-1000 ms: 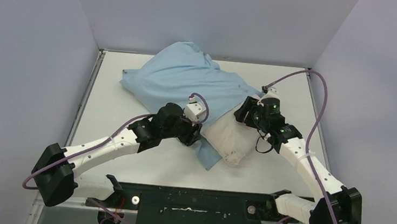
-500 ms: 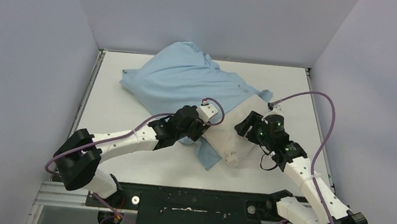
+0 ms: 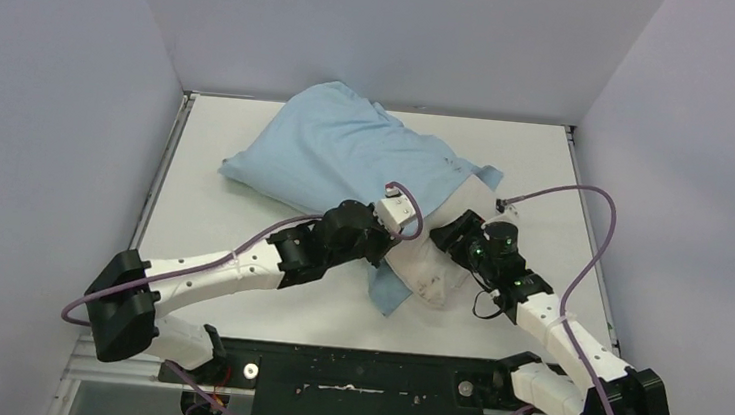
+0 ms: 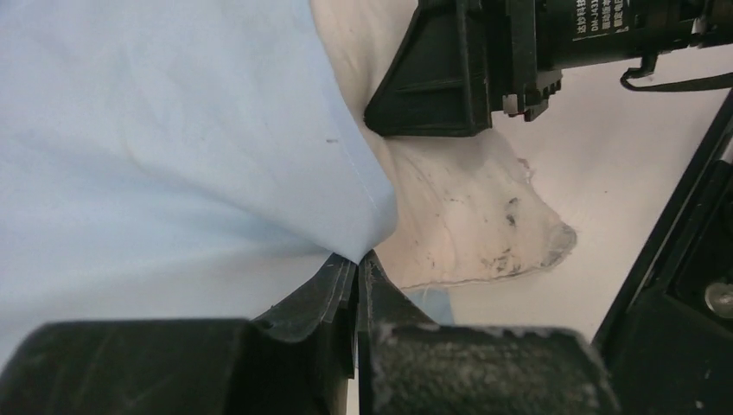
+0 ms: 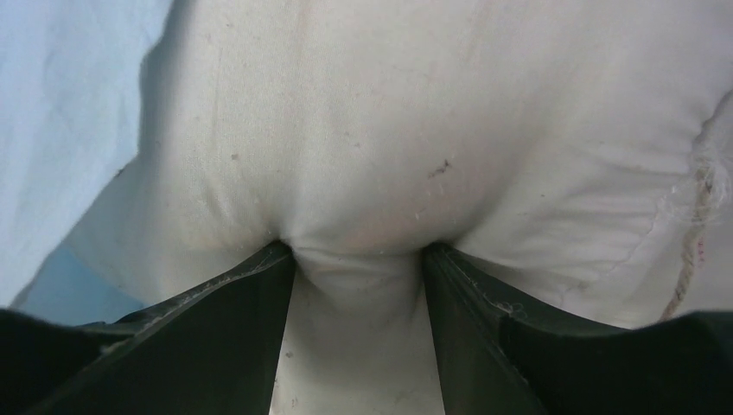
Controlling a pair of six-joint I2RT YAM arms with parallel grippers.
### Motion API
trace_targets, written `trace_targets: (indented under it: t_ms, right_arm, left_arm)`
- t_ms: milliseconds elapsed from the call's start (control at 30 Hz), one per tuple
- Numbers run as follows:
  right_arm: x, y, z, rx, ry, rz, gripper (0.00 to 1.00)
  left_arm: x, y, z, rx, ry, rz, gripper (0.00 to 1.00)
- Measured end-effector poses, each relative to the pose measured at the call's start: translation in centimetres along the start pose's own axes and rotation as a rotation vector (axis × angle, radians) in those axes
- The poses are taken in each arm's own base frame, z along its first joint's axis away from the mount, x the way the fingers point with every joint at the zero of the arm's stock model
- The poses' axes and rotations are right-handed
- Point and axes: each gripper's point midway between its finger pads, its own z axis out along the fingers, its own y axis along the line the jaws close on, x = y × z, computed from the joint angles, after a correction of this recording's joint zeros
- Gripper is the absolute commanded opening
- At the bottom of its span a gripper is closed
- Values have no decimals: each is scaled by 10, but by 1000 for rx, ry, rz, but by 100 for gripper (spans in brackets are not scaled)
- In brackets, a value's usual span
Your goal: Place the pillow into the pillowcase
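The light blue pillowcase (image 3: 348, 151) lies bulging at the back of the table. The off-white pillow's (image 3: 430, 271) dingy end sticks out of its near right opening. My left gripper (image 3: 388, 241) is shut on the pillowcase (image 4: 173, 130) hem; in the left wrist view its jaws (image 4: 356, 258) pinch the blue edge just beside the pillow (image 4: 467, 207). My right gripper (image 3: 453, 241) sits at the pillow's right side. In the right wrist view the right gripper (image 5: 359, 251) squeezes a thick fold of pillow (image 5: 432, 130) between spread fingers, with pillowcase (image 5: 60, 112) at the left.
The white table (image 3: 205, 183) is walled at the back and on both sides. The black base rail (image 3: 359, 372) runs along the near edge. Purple cables loop over both arms. The right gripper's black body (image 4: 458, 69) is close beside my left jaws.
My left arm reached farther right and its gripper closed on the pillowcase hem. The pillowcase bulk has shifted and plumped. The right gripper dropped slightly nearer, staying on the pillow.
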Motion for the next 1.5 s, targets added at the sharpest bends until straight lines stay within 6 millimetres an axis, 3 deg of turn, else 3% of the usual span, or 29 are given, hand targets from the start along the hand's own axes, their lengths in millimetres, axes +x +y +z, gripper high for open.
trace_targets:
  t_ms: [67, 133, 267, 367, 533, 600, 767, 900, 1167, 1333, 1500]
  right_arm:
    - [-3, -1, 0, -1, -28, 16, 54]
    - [-2, -1, -1, -6, -51, 28, 53]
    - [3, 1, 1, -13, -68, 37, 53]
    - [7, 1, 2, -16, -67, 35, 55]
    - [4, 1, -1, 0, -57, -11, 66]
    - [-2, 6, -9, 10, -51, -55, 72]
    - [-33, 17, -40, 14, -93, -129, 87]
    - [-47, 9, -55, 39, -119, -141, 89]
    - [-68, -43, -54, 130, -98, -20, 90]
    - [-84, -88, -49, 204, -119, 99, 94]
    - [-85, -125, -42, 254, -112, 199, 96]
  left_arm:
    - [0, -7, 2, 21, -20, -36, 0]
    - [16, -15, 7, 39, -3, -72, 0]
    - [70, -30, 14, 71, 106, -92, 0]
    - [80, -37, 12, 88, 129, -91, 5]
    - [64, -41, 4, 102, 93, -111, 33]
    - [49, -42, -2, 93, 70, -115, 42]
    - [2, -31, -4, 23, -1, -88, 53]
    - [-24, -18, 8, -58, -26, -40, 61]
    - [-36, -5, 54, -161, 38, 54, 70]
    - [-44, -4, 69, -200, 68, 91, 73]
    - [-54, -11, 95, -251, 108, 146, 81]
